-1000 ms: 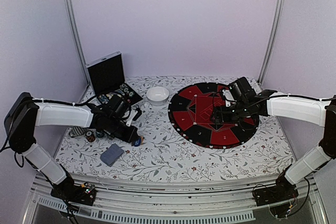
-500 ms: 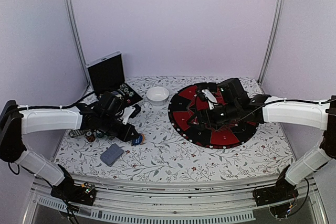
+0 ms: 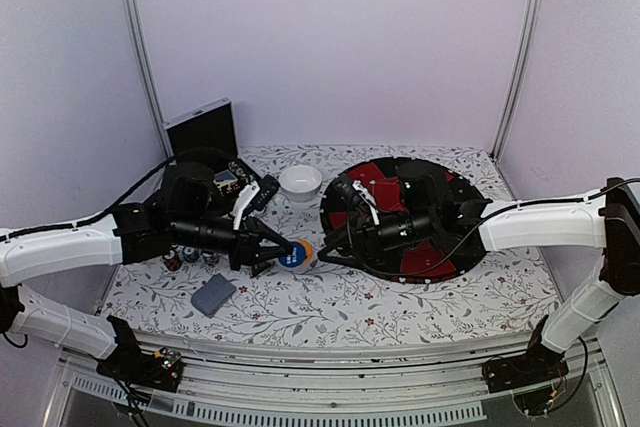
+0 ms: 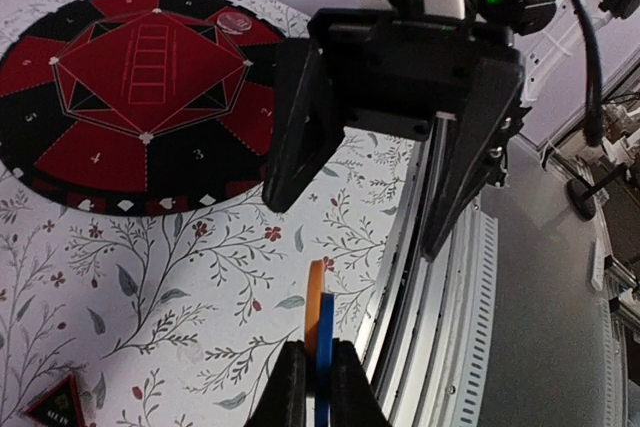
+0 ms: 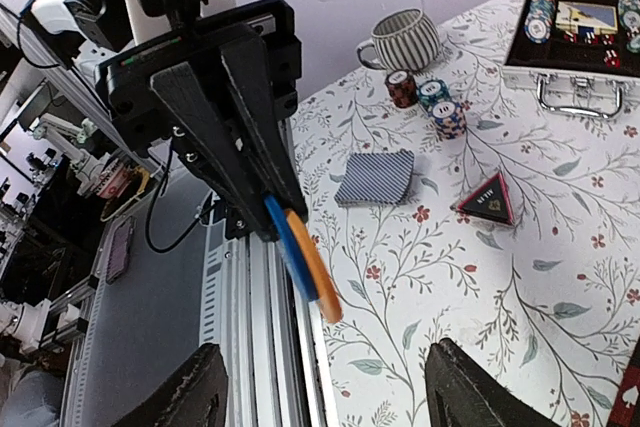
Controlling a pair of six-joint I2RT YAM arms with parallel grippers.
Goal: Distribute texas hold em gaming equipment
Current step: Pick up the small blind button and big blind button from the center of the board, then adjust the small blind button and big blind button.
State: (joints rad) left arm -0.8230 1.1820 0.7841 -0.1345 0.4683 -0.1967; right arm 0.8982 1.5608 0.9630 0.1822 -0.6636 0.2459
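Near the middle of the flowered tabletop (image 3: 400, 297), just left of the round red and black game board (image 4: 130, 97), the two arms meet tip to tip above the cloth. The left jaws are pressed tight on two marker discs that stand on edge, side by side: the blue disc (image 5: 283, 242) and the orange disc (image 5: 318, 287). The left fingertips (image 4: 290, 392) pinch only one rim, so most of each disc sticks out toward the other arm. The right jaws stand wide apart and face the left ones. They touch nothing, and in the right wrist view the discs are apart from both of their fingers. The deck of cards (image 3: 213, 294), grey-blue backs up, lies flat on the tabletop at the front left, under the left arm. Beyond it three short chip stacks stand close together: the red stack (image 5: 401, 87), the teal stack (image 5: 433, 95) and the dark stack (image 5: 448, 119) with white stripes on the edge. A striped mug (image 5: 405, 39) is just beside them. A black triangular marker (image 5: 487, 199) with a red border lies flat near the deck. The black case (image 3: 205, 142) stands open at the back left with more chips inside, and the white bowl (image 3: 300, 182) sits between the case and the board. One reddish chip (image 4: 232, 22) lies on the board near its rim.
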